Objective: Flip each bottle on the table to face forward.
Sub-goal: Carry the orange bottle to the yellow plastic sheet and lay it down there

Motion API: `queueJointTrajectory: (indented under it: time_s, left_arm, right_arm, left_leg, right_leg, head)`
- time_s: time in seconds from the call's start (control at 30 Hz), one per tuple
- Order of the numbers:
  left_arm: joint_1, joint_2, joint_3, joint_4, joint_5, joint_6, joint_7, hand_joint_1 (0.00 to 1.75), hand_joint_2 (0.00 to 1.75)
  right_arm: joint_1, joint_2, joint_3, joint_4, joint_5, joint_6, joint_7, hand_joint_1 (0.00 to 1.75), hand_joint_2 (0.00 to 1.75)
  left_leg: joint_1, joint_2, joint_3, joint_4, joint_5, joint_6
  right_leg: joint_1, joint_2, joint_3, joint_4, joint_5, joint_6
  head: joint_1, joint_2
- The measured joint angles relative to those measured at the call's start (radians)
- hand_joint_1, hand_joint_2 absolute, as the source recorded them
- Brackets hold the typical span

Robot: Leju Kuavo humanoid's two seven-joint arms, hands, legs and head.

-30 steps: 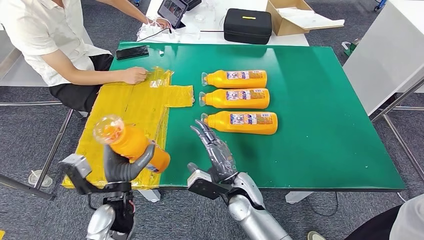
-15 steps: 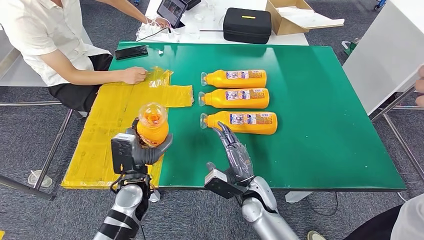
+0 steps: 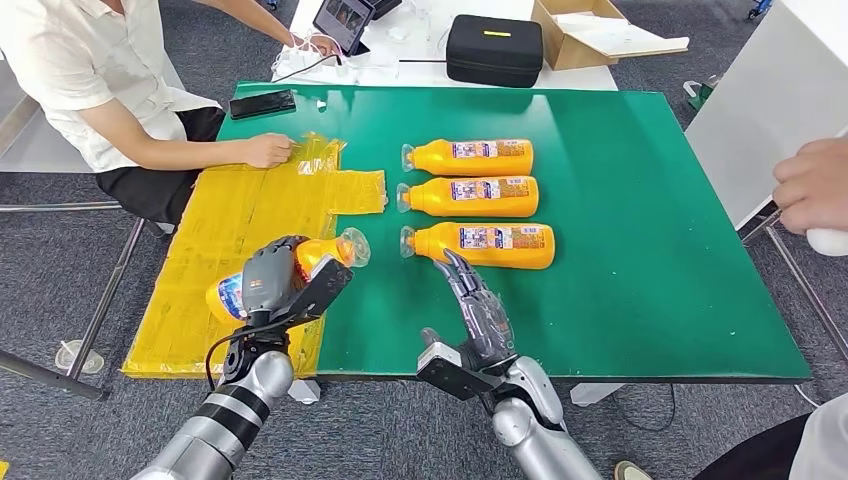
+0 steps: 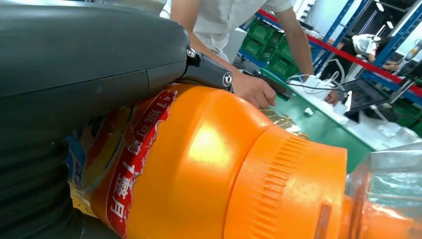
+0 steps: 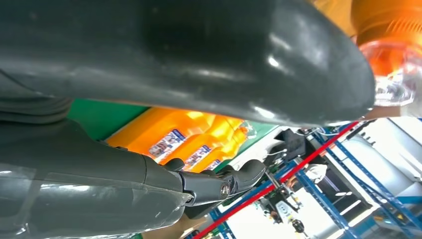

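- Right now the green table [image 3: 650,250] is carrying the scene, with a yellow sheet [image 3: 250,215] spread over its left end and a seated person resting a hand [image 3: 268,150] on that sheet's far edge.
- Three orange bottles [image 3: 478,195] are lying in a neat column mid-table, labels up, clear caps pointing toward the robot's left.
- Over the yellow sheet, the left hand [image 3: 275,282] is wrapping its fingers round a fourth bottle [image 3: 325,253] and holding it roughly level, long axis running left to right, cap aimed right at the column.
- That cap is facing the opposite way from the three on the table, so I judge the bottle is needing no further turn end for end before it is set down.
- Meanwhile the right hand [image 3: 478,305] is hovering with fingers spread, holding nothing, fingertips just beside the nearest lying bottle.
- Beyond the table, a black case [image 3: 495,50] and a cardboard box [image 3: 590,35] are sitting on a white surface.
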Motion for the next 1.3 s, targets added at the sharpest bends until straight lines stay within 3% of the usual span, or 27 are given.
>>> queueJointTrajectory:
  time_s: [0.2, 0.4, 0.43, 0.57, 0.6, 0.7, 0.93, 1.3]
  left_arm:
    - [-0.018, 0.013, -0.009, 0.034, -0.007, -0.009, 0.008, 1.75, 1.75]
    - [-0.059, 0.031, -0.015, 0.080, -0.080, -0.156, 0.070, 1.74, 1.75]
    - [-0.068, 0.035, -0.016, 0.091, -0.086, -0.177, 0.071, 1.64, 1.75]
    - [-0.113, 0.051, -0.018, 0.146, -0.089, -0.292, 0.056, 0.13, 1.75]
    - [-0.125, 0.055, -0.019, 0.159, -0.087, -0.328, 0.050, 0.02, 1.75]
    - [-0.151, 0.071, -0.018, 0.203, -0.073, -0.424, 0.031, 0.00, 1.75]
    - [-0.187, 0.098, -0.019, 0.271, -0.069, -0.502, 0.003, 0.00, 1.75]
    - [-0.193, 0.099, -0.018, 0.296, -0.060, -0.452, 0.009, 0.00, 1.75]
  right_arm:
    - [0.005, 0.000, -0.006, -0.005, 0.000, 0.002, 0.000, 0.00, 0.00]
    - [0.012, 0.003, -0.021, -0.010, -0.010, 0.019, -0.013, 0.00, 0.00]
    - [0.012, 0.004, -0.023, -0.010, -0.013, 0.021, -0.018, 0.00, 0.00]
    - [0.012, 0.007, -0.030, -0.009, -0.034, 0.028, -0.042, 0.00, 0.00]
    - [0.011, 0.007, -0.030, -0.008, -0.039, 0.031, -0.049, 0.00, 0.44]
    - [0.007, 0.011, -0.031, 0.001, -0.053, 0.037, -0.067, 0.00, 1.75]
    - [-0.016, 0.024, -0.032, 0.047, -0.082, 0.039, -0.097, 0.00, 1.75]
    - [-0.026, 0.030, -0.031, 0.086, -0.091, 0.042, -0.104, 0.00, 1.75]
  left_leg:
    - [0.000, 0.000, 0.000, 0.000, 0.000, 0.000]
    - [0.000, 0.000, 0.000, 0.000, 0.000, 0.000]
    - [0.000, 0.000, 0.000, 0.000, 0.000, 0.000]
    - [0.000, 0.000, 0.001, 0.000, 0.000, 0.000]
    - [0.000, 0.000, 0.001, 0.000, 0.000, -0.001]
    - [0.000, 0.000, 0.002, 0.000, 0.001, -0.001]
    - [0.001, -0.001, 0.002, 0.000, 0.002, -0.002]
    - [0.001, -0.001, 0.003, 0.000, 0.002, -0.002]
  right_leg:
    - [0.000, 0.000, 0.000, 0.000, 0.000, 0.000]
    - [0.000, 0.000, 0.000, 0.000, 0.000, 0.000]
    - [0.000, 0.000, 0.000, 0.000, 0.000, 0.000]
    - [0.000, 0.000, 0.001, 0.002, 0.000, 0.000]
    - [0.000, 0.000, 0.001, 0.002, 0.000, 0.000]
    - [0.000, 0.000, 0.001, 0.002, 0.000, 0.000]
    - [0.000, 0.000, 0.002, 0.003, 0.000, -0.001]
    - [0.000, 0.000, 0.002, 0.003, 0.000, -0.001]
  head:
    - [0.000, 0.000]
    - [0.000, 0.000]
    - [0.000, 0.000]
    - [0.000, 0.000]
    - [0.000, 0.000]
    - [0.000, 0.000]
    - [0.000, 0.000]
    - [0.000, 0.000]
